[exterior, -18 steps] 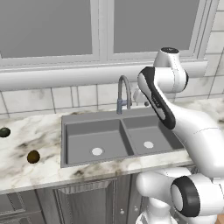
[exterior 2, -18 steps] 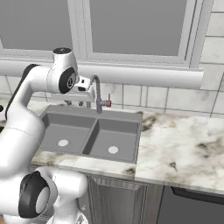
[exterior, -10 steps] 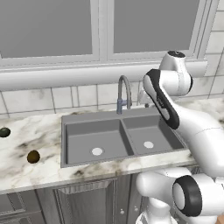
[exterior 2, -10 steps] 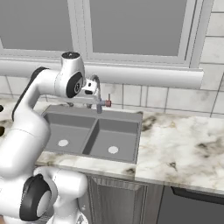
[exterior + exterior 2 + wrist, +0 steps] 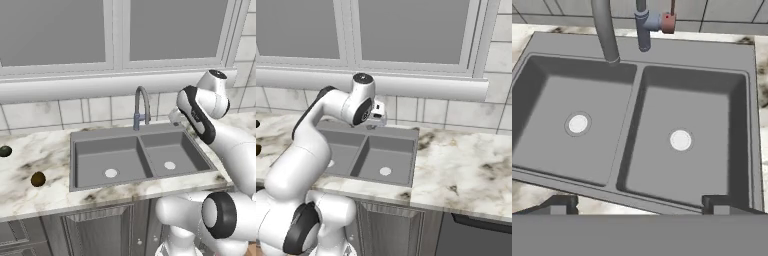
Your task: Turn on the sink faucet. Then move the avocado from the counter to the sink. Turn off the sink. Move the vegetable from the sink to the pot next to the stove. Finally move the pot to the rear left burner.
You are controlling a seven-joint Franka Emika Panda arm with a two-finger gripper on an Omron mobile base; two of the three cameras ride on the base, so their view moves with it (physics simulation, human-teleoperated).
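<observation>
The sink faucet (image 5: 141,106) arches over the divider of the grey double sink (image 5: 90,145), and no water shows at its spout (image 5: 605,31). Its small lever (image 5: 668,22) has a red tip. The brownish avocado (image 5: 38,179) lies on the marble counter (image 5: 50,197), left of the sink. My gripper (image 5: 639,204) hangs open above the sink with nothing between its fingertips (image 5: 560,204). It stands right of the faucet (image 5: 376,120) and apart from it. The pot and the stove are out of view.
A darker green-black ball (image 5: 5,151) sits at the counter's far left. A tiled wall and a window sill (image 5: 100,85) run behind the sink. More marble counter (image 5: 466,170) stretches to the right of the sink. Each basin has a pale drain (image 5: 680,140).
My gripper has moved right and down, nearer the faucet's lever. The avocado and the dark ball have not moved.
</observation>
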